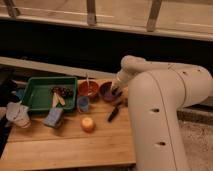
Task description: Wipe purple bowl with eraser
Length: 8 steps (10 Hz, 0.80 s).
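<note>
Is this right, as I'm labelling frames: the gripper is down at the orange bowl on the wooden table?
No. The camera view shows the gripper down at the purple bowl, not the orange bowl beside it, on the wooden table.

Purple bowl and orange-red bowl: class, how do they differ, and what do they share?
The purple bowl is dark; the orange-red bowl is bright. The orange-red bowl holds a stick-like utensil; the purple bowl has the gripper at its right rim. The orange-red bowl sits nearer the green tray. Both are small, round and similar in size.
</note>
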Each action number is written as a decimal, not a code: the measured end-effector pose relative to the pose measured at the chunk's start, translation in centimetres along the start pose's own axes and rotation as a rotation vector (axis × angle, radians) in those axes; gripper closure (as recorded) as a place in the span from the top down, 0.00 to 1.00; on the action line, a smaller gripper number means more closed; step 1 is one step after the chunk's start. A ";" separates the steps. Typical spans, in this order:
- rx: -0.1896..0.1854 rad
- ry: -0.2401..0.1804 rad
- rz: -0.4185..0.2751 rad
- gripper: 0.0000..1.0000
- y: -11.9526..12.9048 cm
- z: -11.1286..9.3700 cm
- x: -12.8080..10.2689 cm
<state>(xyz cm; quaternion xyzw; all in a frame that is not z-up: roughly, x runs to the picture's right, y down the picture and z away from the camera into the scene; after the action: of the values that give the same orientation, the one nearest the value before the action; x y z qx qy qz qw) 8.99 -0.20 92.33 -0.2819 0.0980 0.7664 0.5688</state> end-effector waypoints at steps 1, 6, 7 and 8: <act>-0.007 -0.010 0.001 0.00 -0.1 -0.1 -0.9; -0.098 0.037 -0.092 0.00 6.0 2.8 -0.8; -0.115 0.053 -0.103 0.00 6.6 3.4 -0.2; -0.125 0.062 -0.107 0.00 6.9 3.6 0.3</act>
<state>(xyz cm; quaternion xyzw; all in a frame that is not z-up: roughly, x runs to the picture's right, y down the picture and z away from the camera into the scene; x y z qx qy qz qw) 1.43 -0.55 93.95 -0.3454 0.0524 0.7305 0.5868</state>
